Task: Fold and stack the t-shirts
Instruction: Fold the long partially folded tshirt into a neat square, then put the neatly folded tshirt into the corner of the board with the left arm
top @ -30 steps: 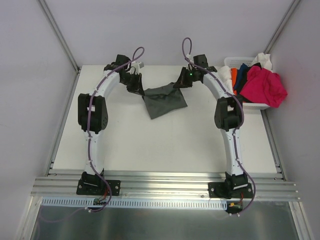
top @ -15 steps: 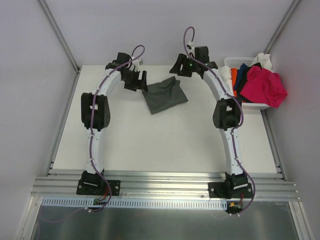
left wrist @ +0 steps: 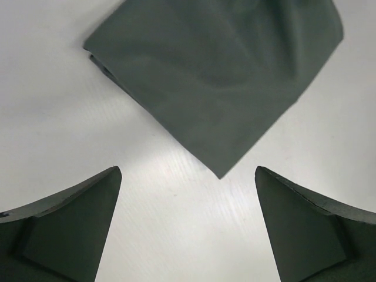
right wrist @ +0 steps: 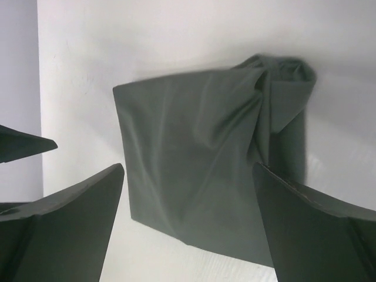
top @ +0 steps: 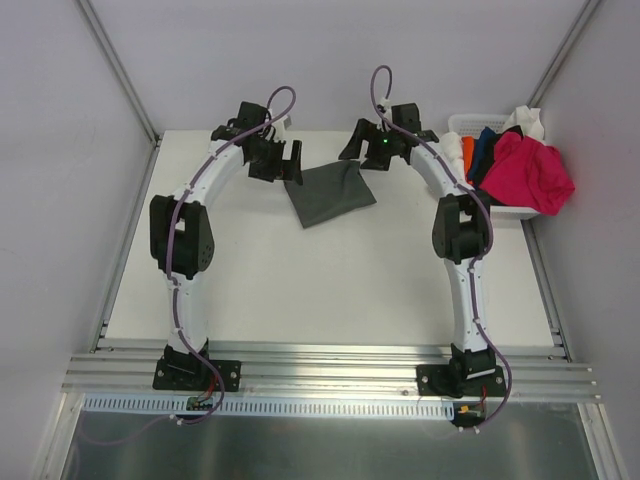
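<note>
1. Charcoal t-shirt (top: 330, 193) lies folded near the counter's (top: 300, 290) far edge, about midway across, in the top view. The left gripper (top: 291, 163) hangs at its left corner and the right gripper (top: 356, 152) at its far edge. The other t-shirts (top: 530, 170) are heaped in the basket (top: 505, 212) at the far right corner.
2. Left wrist view: the left gripper (left wrist: 187, 171) is spread wide and empty, with a corner of the charcoal t-shirt (left wrist: 217, 70) pointing between its fingers.
3. Right wrist view: the right gripper (right wrist: 188, 168) is wide and empty above the charcoal t-shirt (right wrist: 200, 147), which is bunched at one end.
</note>
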Tool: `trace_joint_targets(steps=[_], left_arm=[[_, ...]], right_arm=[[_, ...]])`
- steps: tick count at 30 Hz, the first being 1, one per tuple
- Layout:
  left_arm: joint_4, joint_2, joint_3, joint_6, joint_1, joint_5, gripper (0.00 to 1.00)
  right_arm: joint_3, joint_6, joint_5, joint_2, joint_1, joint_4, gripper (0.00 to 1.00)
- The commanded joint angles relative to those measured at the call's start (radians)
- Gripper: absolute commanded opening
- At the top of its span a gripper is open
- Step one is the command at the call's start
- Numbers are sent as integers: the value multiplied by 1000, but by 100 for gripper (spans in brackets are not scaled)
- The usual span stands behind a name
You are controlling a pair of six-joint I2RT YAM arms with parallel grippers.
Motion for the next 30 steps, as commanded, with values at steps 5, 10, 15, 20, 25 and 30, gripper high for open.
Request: trace_joint_targets(steps=[5,10,15,20,25,30], left_arm=[[-3,0,-148,-169,5,176,99],[10,57,-179,-218,16,232,99],[26,132,-136,-240,24,232,99],[49,195,-109,-276,38,261,95],[90,254,-76,-304,39,302,75],[107,322,-2,-304,41,238,66]], right_arm=[[-87,79,-118,-47,51,-5,93],[-82,92,-139,-21,51,1,93],[-94,80,-136,3,37,-13,93],[-126,57,-115,6,2,-36,93],[-156,45,-104,8,-7,-51,94],[-221,40,-112,-1,-4,-63,94]])
